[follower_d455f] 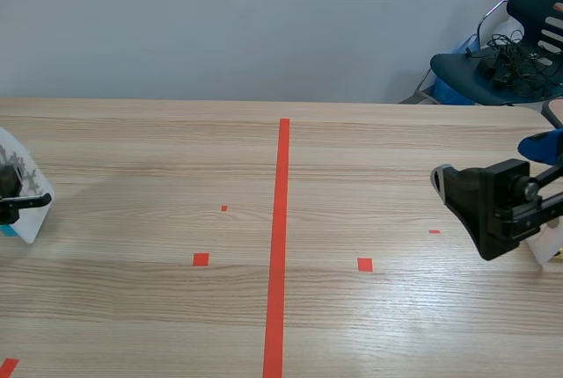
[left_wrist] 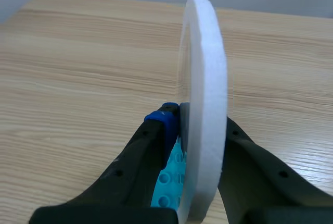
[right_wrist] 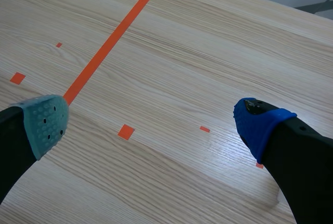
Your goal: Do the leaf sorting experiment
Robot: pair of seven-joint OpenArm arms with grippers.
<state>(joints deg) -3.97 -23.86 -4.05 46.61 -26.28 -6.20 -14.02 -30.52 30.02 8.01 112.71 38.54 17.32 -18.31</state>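
The left gripper (left_wrist: 200,130) is seen pinching a white, straight-edged card. The card is pressed between the two thick black fingers (left_wrist: 151,156), and a light-blue studded toy-brick base is seen at its foot. In the left wrist view the card is presented edge-on and rises ahead of the fingertips. In the scene view the same card (follower_d455f: 33,220) is found at the far left edge of the light wooden table (follower_d455f: 396,132), held there by the left arm. Grey marks are seen on its face, but their shape cannot be made out. Whether its lower rim touches the table cannot be told.

The right gripper (right_wrist: 152,124) is spread wide, with nothing held between its fingers. A grey-green dotted pad (right_wrist: 47,122) is seen on one fingertip and a blue pad (right_wrist: 257,125) on the other. Only bare wood and small orange-red tape squares (right_wrist: 125,131) are seen under the gap. In the scene view the right gripper (follower_d455f: 493,167) is placed near the right edge of the table, well apart from the card.

Between the two arms a long orange-red tape line (follower_d455f: 281,220) is laid down the middle of the table, running away from the robot. Beyond the far right corner a dark chair (follower_d455f: 528,9) is set against a pale wall, and a tangle of black cables (follower_d455f: 510,61) is piled on its seat.
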